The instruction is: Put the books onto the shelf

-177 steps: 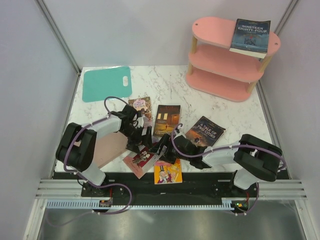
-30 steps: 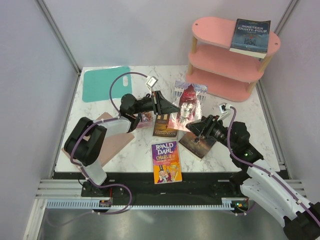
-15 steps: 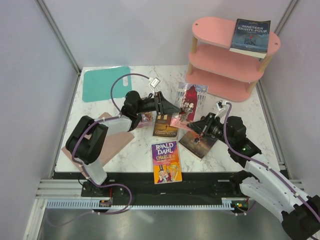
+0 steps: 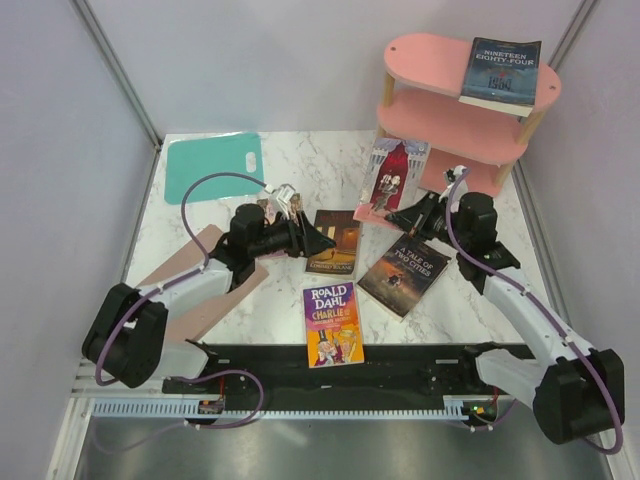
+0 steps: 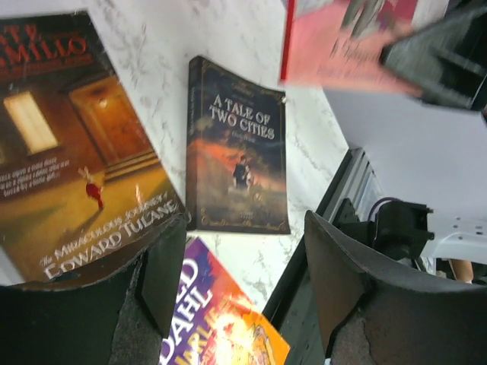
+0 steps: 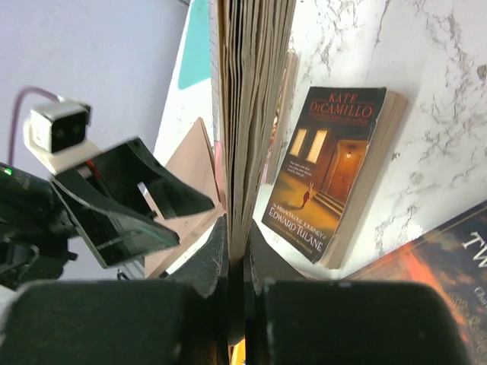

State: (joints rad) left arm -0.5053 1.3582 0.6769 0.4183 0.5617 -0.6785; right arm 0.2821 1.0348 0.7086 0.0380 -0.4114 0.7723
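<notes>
Right tool (image 4: 402,213) is clenched on the lower edge of the pink-red illustrated paperback (image 4: 393,178). The book is held upright off the white marble surface (image 4: 310,165), just at 9 o'clock of the pink three-tier shelf (image 4: 440,118). Left tool (image 4: 322,240) is released, nothing gripped, at 9 o'clock of the brown "Edward Tulane" paperback (image 4: 338,245). Dark "A Tale of Two Cities" paperback (image 4: 404,273) is laid flat at 6 o'clock of the held book. The orange-purple Roald Dahl paperback (image 4: 334,324) is at 6 o'clock of the brown one. Dark "Nineteen Eighty-Four" paperback (image 4: 500,72) is seated on the top board.

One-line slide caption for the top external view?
Right pincer grips a lifted pink-red illustrated paperback near the pink three-tier shelf; left pincer open.
</notes>
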